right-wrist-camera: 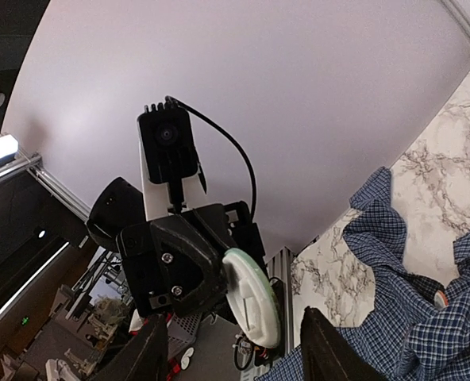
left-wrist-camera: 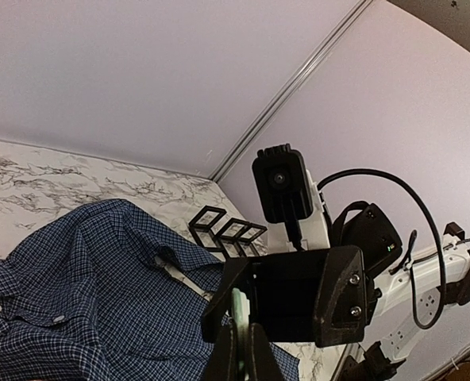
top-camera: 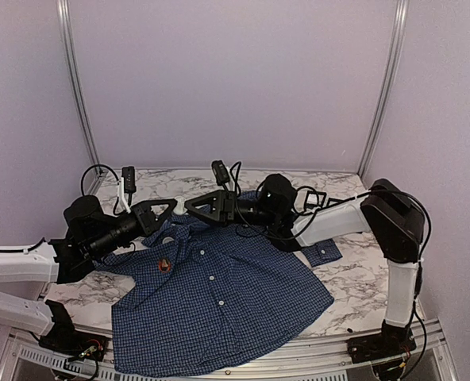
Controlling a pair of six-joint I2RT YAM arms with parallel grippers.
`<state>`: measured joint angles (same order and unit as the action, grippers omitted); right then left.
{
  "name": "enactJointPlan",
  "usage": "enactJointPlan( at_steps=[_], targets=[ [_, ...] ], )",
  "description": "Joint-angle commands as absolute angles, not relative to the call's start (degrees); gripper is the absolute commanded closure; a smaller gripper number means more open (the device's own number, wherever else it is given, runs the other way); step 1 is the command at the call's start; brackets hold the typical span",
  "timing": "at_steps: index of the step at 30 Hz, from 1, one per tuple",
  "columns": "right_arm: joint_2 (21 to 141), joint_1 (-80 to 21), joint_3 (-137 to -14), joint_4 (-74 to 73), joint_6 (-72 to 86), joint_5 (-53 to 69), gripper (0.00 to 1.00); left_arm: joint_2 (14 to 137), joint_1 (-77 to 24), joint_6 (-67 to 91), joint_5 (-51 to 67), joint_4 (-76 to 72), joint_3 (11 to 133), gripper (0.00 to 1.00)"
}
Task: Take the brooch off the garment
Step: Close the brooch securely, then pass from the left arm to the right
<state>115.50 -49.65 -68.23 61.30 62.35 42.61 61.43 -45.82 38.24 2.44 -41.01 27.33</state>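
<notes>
The garment (top-camera: 219, 302) is a dark blue checked shirt lying flat on the marble table, collar towards the back. Above the collar my two grippers meet tip to tip. My left gripper (top-camera: 171, 208) is shut on the brooch (right-wrist-camera: 251, 298), a round white disc with a pale green rim and a pin on its back. From the left wrist the brooch (left-wrist-camera: 239, 305) shows edge-on between the closed fingers of the left gripper (left-wrist-camera: 241, 333). My right gripper (right-wrist-camera: 239, 357) is open, its fingers (right-wrist-camera: 330, 349) standing apart either side of the disc without touching it.
A small red-and-white item (top-camera: 164, 264) sits on the shirt's chest. A black stand of diamond-shaped frames (top-camera: 318, 198) is at the back right, behind the right arm. A shirt cuff (top-camera: 324, 252) lies by the right arm. White walls enclose the table (top-camera: 362, 278).
</notes>
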Motion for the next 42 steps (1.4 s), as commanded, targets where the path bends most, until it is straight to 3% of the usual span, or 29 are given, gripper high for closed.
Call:
enactJointPlan(
  at_steps=[1,7,23,42],
  targets=[
    [110.8,-49.3,-67.3,55.0,56.5,41.0,0.41,61.5,-46.1,34.3,2.1,-39.0,30.1,1.0],
    [107.2,-48.8,-66.3,47.6,50.7,39.2,0.34,62.4,-46.1,24.1,3.4,-38.2,32.5,1.0],
    [93.6,-42.3,-58.6,35.1,47.2,33.2,0.32,68.7,-47.7,-10.2,10.0,-36.1,40.4,1.0],
    [88.6,-37.4,-62.4,14.1,41.6,32.6,0.41,78.9,-59.7,-44.4,-13.3,-36.3,48.3,1.0]
  ],
)
